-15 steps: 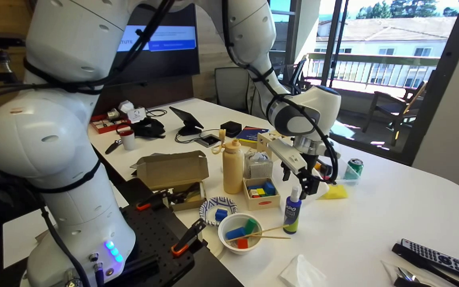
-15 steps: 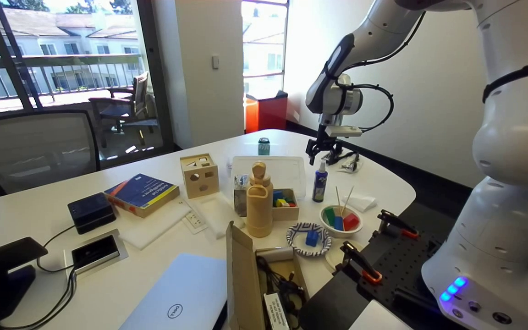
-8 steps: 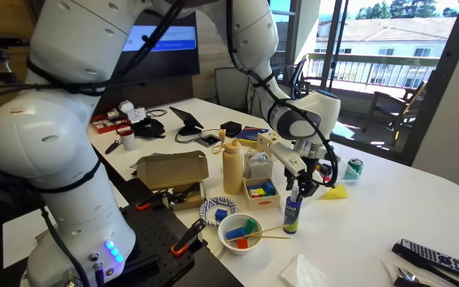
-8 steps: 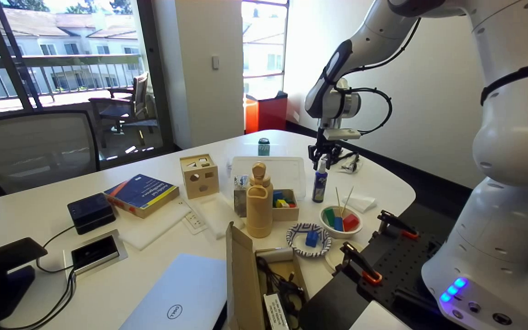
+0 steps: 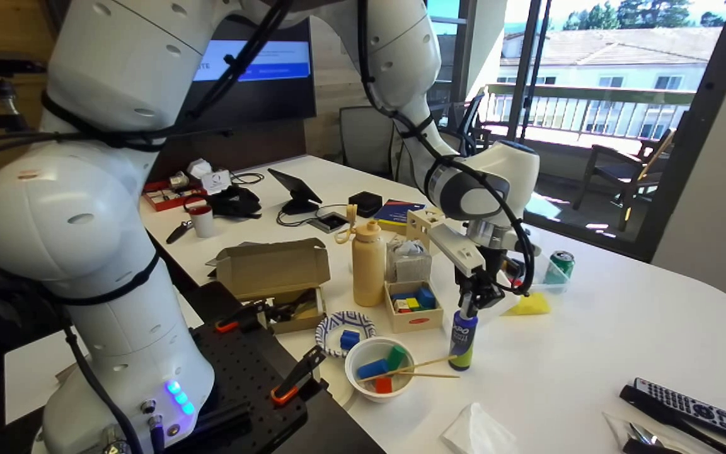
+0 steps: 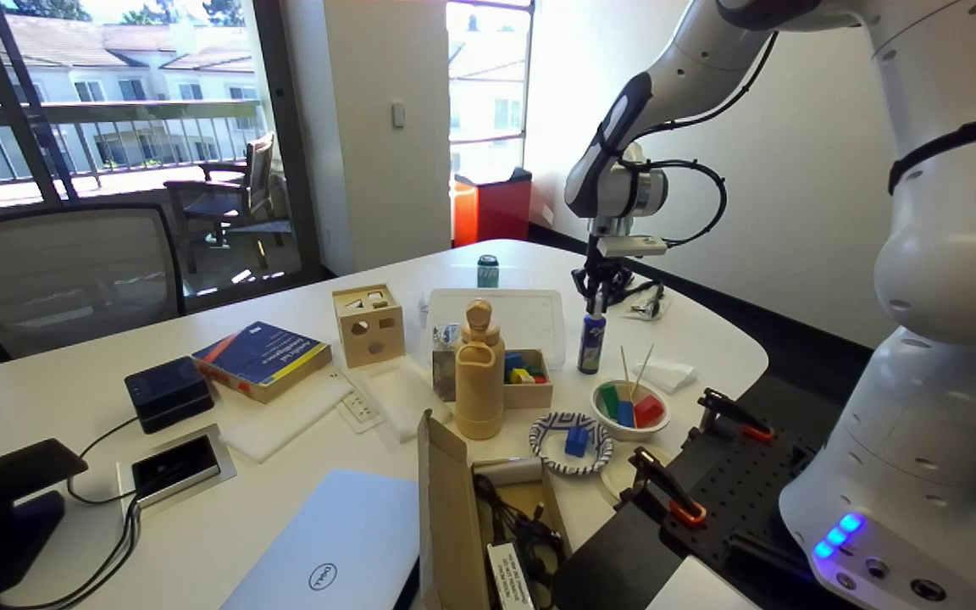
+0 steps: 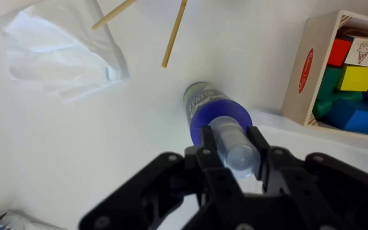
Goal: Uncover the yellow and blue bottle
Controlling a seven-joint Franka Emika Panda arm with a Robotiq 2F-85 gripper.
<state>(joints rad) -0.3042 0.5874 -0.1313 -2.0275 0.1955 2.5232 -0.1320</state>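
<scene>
The slim yellow and blue bottle (image 5: 462, 340), mostly deep blue with a yellow-green lower part and pale lettering, stands upright on the smooth white table (image 5: 590, 353). Its tall clear plastic cap (image 7: 241, 156) is on, and in the wrist view the black two-fingered gripper (image 7: 231, 134) reaches up from six o'clock, its fingers (image 7: 208, 139) clamped on the cap, one against each side. In that same view, taking the bottle as the dial's centre, two thin wooden sticks (image 7: 174, 35) end apart from it at about ten o'clock, a crumpled white sheet (image 7: 59, 60) lies farther off between nine and ten, and a pale wooden box (image 7: 297, 105) of coloured blocks (image 7: 356, 79) sits between two and three. In an exterior view, again from the bottle, a round white bowl (image 5: 363, 353) stands close by at eight o'clock, holding blue, green and red blocks (image 5: 372, 369) with the sticks leaning in it; a round plate (image 5: 325, 328) with a blue and white patterned rim is at nine o'clock, bearing one blue block (image 5: 350, 340). At ten o'clock, beyond the wooden box, rises a tall tan-yellow bottle (image 5: 369, 268); at two o'clock, well apart, stands a small green can (image 5: 561, 261).
</scene>
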